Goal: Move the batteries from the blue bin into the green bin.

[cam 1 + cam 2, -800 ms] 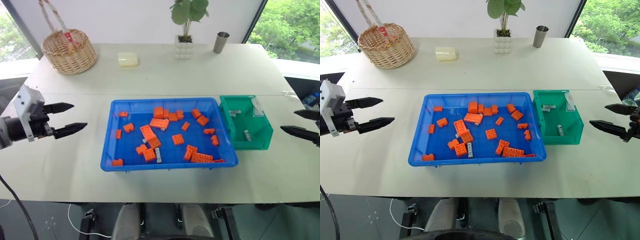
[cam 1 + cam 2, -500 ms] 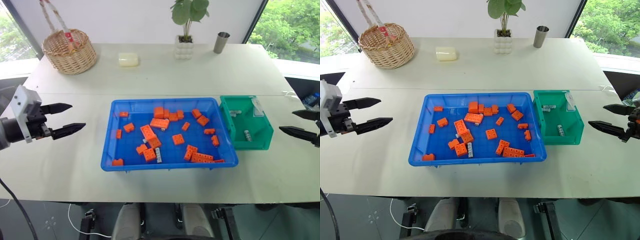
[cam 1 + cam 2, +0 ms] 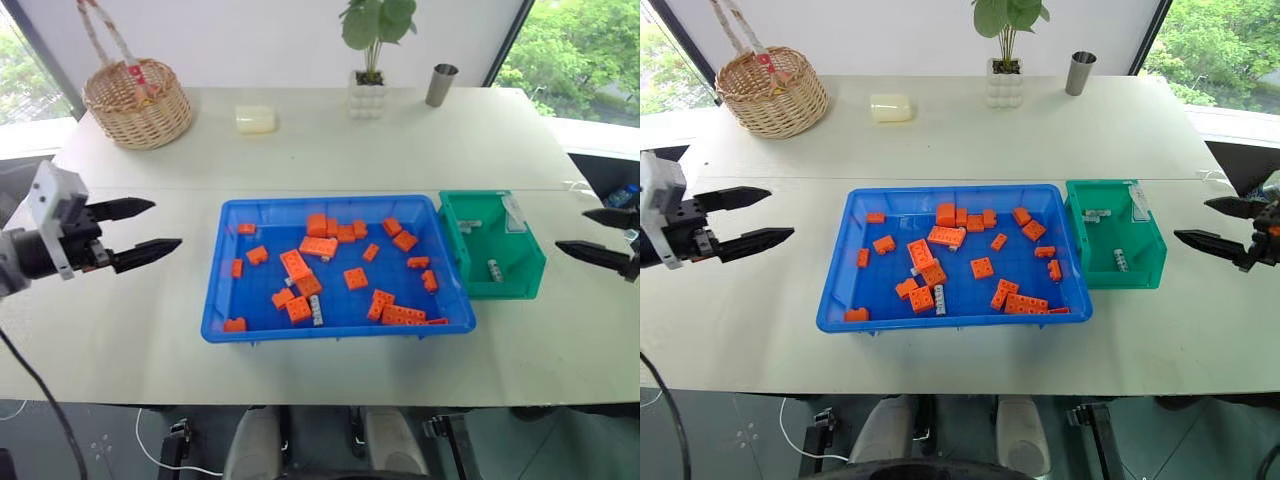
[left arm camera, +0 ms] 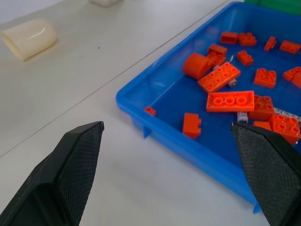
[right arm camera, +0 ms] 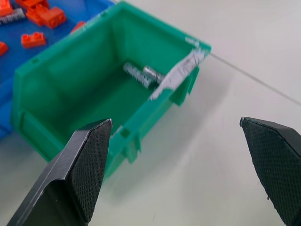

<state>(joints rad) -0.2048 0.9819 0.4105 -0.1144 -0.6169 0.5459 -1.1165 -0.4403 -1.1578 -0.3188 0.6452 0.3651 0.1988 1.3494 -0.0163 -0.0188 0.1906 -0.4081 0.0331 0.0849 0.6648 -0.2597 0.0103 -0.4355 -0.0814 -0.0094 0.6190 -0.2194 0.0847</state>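
Fingers of each end effector, left (image 3: pixel 142 231) and right (image 3: pixel 1207 224), spread wide, holding nothing.

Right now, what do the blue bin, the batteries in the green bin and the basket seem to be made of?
Blue bin: apparently glossy moulded plastic, with even colour and a smooth rim. Batteries: likely metal, silver-grey and shiny. Green bin: probably plastic. Basket: woven wicker or similar, tan strands.

Head pair: high above, looking forward and down at the blue bin (image 3: pixel 338 325), well back. Left wrist: close, low, facing its left end. Right wrist: close beside the green bin (image 5: pixel 99 136), blue bin corner shared.
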